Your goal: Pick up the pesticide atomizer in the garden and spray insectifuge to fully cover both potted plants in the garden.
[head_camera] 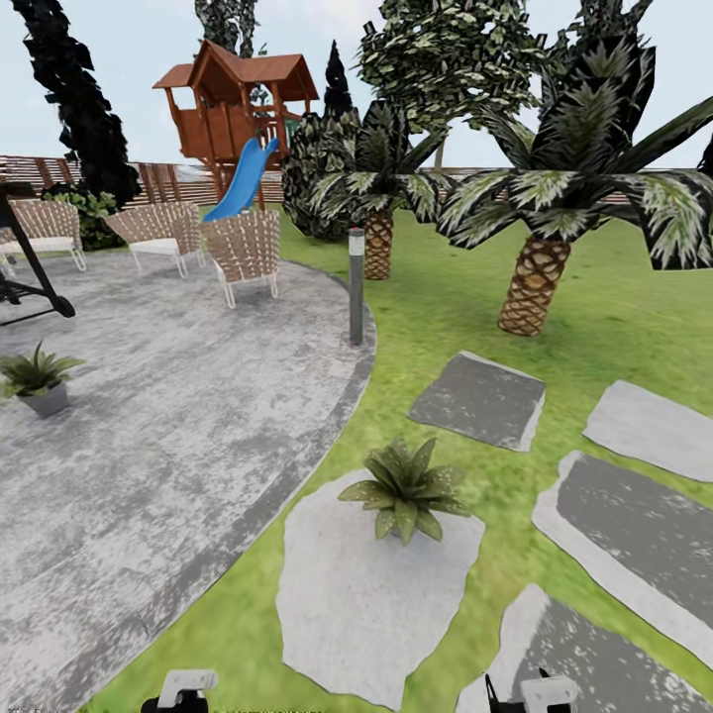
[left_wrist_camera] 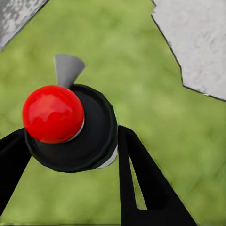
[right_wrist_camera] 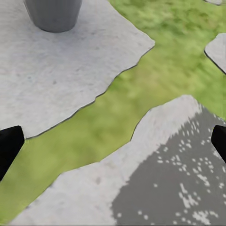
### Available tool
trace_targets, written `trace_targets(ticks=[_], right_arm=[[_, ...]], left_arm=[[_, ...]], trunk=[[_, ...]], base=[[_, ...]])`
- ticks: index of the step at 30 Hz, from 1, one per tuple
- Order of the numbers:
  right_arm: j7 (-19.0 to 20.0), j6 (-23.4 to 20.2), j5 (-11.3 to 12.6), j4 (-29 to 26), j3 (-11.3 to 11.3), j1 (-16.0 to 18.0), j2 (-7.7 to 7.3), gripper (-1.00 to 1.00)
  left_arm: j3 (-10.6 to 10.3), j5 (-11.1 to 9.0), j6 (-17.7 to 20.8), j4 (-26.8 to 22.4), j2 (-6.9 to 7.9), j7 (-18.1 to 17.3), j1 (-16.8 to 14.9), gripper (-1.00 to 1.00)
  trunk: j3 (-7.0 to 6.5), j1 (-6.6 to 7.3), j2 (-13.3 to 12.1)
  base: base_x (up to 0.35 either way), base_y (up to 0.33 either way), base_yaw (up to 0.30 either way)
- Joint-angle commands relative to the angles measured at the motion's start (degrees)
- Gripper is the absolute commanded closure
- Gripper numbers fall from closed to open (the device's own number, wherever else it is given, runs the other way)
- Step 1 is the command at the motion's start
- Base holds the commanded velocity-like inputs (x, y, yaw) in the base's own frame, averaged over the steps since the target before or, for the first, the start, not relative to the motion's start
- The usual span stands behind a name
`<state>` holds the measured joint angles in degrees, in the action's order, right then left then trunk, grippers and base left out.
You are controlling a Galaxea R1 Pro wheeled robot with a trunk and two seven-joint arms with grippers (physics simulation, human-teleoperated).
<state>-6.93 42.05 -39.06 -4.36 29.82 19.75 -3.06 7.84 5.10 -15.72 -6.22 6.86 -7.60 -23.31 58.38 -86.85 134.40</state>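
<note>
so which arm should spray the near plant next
Left. Its gripper is shut on the pesticide atomizer, red top showing, while the right gripper is open and empty. The near potted plant sits straight ahead.

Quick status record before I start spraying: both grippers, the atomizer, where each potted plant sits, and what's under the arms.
left gripper: shut on the pesticide atomizer, red top toward the wrist camera, lawn below
right gripper: open, nothing between its fingers, above a stepping stone
near potted plant: on a pale stepping stone in the lawn, straight ahead; its grey pot shows in the right wrist view
far potted plant: on the round grey patio, ahead to the left
spray: none visible yet
</note>
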Motion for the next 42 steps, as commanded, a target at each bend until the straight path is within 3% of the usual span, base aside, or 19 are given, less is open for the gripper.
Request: trace_targets(ticks=[1,15,42], right_arm=[[-0.48,0.14,-0.65,0.11,0.15,0.03,-0.01,-1.0],[-0.46,0.11,-0.66,0.4,0.06,0.03,0.87,-1.0],[-0.45,0.05,-0.67,0.41,0.06,0.03,0.91,-1.0]], left_arm=[[0.51,0.53,-0.19,0.07,-0.01,-0.22,-0.05,1.0],[0.42,0.44,-0.19,0.08,-0.26,-0.22,0.34,1.0],[0.51,0.36,-0.19,0.07,-0.18,-0.14,0.46,1.0]], trunk=[[0.05,0.01,0.02],[0.05,0.01,0.02],[0.05,0.01,0.02]], base=[[0.0,0.0,0.278],[0.0,0.0,0.278],[0.0,0.0,0.278]])
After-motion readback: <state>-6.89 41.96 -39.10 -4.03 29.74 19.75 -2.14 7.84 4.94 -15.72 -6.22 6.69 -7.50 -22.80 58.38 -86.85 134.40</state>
